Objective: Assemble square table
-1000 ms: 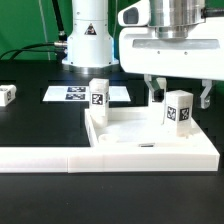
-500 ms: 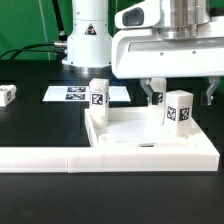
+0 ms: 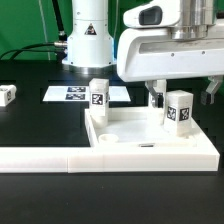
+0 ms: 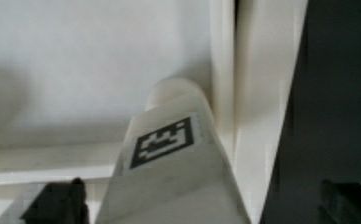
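Fingers [image 3: 156,95] spread as wide as I go and holding nothing. One sits on each side of the short white block leg with a black-and-white tag [image 3: 179,110], with a gap on both sides and no contact. That leg stands upright at the near corner of the white plastic square slab with raised rim [image 3: 135,128], on the exterior view's right. The slab sits on the black tabletop [image 3: 40,125], tight against the long white L-shaped barrier [image 3: 35,157]. A second tagged white block leg [image 3: 98,98] stands upright at the slab's far corner on the exterior view's left. A third [image 3: 7,95] lies well apart on the tabletop at that view's left edge, and a fourth stands at the slab's far right corner, partly behind a finger. My read is that the step is gripping the leg between my fingers and working it into its corner socket; I can't tell whether it is fully seated. To do it well: centre over the leg first, come down straight, and close on two flat opposite faces, low enough not to lever it over. Keep it vertical, with no side push, so the slab stays braced on the barrier. There is no brand or readable text anywhere, only square black-and-white marker patterns on the legs and on the flat white marker board [image 3: 70,93] behind the slab.
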Robot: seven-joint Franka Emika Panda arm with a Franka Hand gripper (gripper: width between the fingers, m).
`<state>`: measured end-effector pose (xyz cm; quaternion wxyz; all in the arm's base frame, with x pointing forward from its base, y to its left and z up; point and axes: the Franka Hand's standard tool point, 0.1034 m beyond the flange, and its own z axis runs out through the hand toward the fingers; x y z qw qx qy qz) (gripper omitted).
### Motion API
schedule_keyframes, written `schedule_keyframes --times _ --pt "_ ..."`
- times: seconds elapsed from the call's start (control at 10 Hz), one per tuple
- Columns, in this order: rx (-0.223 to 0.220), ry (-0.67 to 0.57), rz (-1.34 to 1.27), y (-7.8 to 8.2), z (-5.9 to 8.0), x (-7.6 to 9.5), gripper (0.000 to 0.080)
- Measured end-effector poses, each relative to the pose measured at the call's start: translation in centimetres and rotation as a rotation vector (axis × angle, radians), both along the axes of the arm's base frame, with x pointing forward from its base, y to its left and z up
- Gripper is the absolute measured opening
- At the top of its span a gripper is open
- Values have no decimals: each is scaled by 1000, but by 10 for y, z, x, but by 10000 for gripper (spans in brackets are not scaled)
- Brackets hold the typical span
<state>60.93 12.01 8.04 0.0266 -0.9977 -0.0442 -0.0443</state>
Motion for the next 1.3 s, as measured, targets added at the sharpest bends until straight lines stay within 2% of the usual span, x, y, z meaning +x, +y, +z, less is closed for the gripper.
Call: schedule_keyframes --times 0.4,0.5,0.6,0.7,0.8,1.1,1.2,1.3 --pt "-29 -24 201 -1 -1 0 649" --pt "-29 -24 202 -1 -1 0 554" --pt "-28 -24 199 -1 -1 0 554" --pt "-28 -24 198 -1 -1 0 371" --pt "-29 -24 197 -2 -1 0 288" --pt "-15 -20 116 -2 -1 1 288" --pt "14 -10 -41 -4 -2 1 288" --pt "23 -3 -141 -4 -2 1 288"
